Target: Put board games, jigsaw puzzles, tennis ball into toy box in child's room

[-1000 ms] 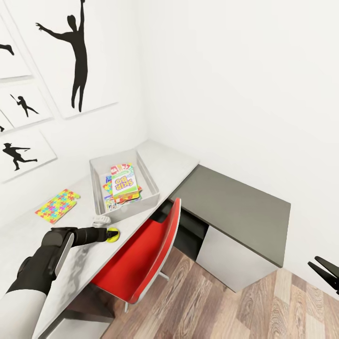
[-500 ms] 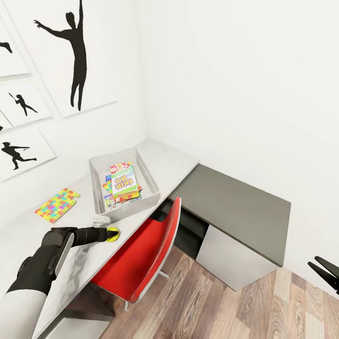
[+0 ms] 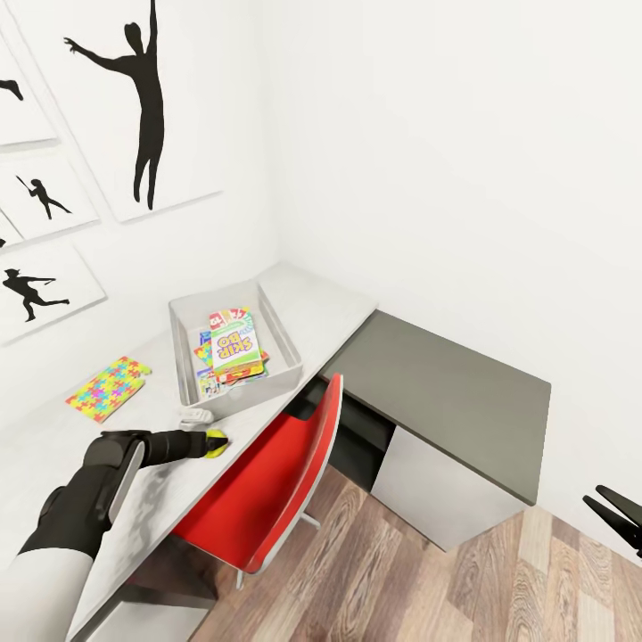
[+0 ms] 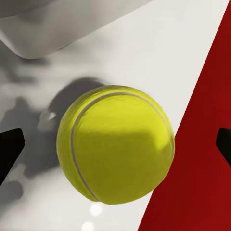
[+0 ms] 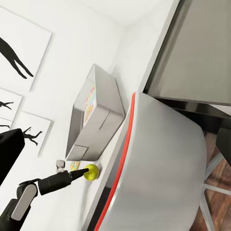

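Lower left of the head frame: left gripper (image 3: 214, 442) at the tennis ball (image 3: 215, 442) on the surface (image 3: 53, 446), near its front edge. Left wrist view: ball centred between wide-open jaws, fingertips (image 4: 8, 151) clear on both sides. Toy box (image 3: 283, 339) just up-right of it, SKIP-BO box (image 3: 235, 342) inside. Red chair (image 3: 276, 499) below the edge. Right gripper (image 3: 620, 517) far off at lower right, jaws parted.

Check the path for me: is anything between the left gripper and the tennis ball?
Nothing visible. The left gripper is open with the tennis ball sitting between its fingers on the table. The toy box lies just beyond.
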Motion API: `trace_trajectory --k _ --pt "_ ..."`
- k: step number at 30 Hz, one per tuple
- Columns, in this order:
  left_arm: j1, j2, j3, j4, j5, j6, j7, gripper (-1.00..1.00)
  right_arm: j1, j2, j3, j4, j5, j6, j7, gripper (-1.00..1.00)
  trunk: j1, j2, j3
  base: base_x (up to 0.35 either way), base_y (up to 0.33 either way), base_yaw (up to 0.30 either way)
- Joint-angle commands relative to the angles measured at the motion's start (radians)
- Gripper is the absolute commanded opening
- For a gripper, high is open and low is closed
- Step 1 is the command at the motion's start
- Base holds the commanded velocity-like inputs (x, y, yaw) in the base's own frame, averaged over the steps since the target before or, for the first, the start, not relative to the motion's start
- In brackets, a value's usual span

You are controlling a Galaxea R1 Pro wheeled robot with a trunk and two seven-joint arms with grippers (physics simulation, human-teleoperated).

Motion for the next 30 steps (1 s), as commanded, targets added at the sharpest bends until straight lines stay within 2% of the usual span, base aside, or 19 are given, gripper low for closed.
trace_trajectory --k 1,25,26,30 --pt "-0.001 -0.001 0.002 -0.001 -0.003 0.006 -0.006 1.00 0.000 0.000 0.000 0.000 -0.001 0.004 0.002 1.00 0.000 -0.001 -0.001 0.000 0.000 0.000" --pt "-0.001 -0.002 0.003 -0.001 -0.004 0.006 -0.006 1.00 0.000 0.000 -0.001 0.000 -0.001 0.004 0.002 1.00 0.000 -0.001 -0.001 0.000 0.000 0.000" --pt "-0.001 -0.002 0.003 -0.001 -0.004 0.006 -0.006 -1.00 0.000 0.000 0.000 0.000 -0.001 0.004 0.002 1.00 0.000 -0.001 -0.001 0.000 0.000 0.000" --pt "-0.001 -0.002 0.003 -0.001 -0.004 0.006 -0.004 -1.00 0.000 0.000 -0.001 0.000 -0.001 0.004 0.002 1.00 0.000 -0.001 -0.001 0.000 0.000 0.000"
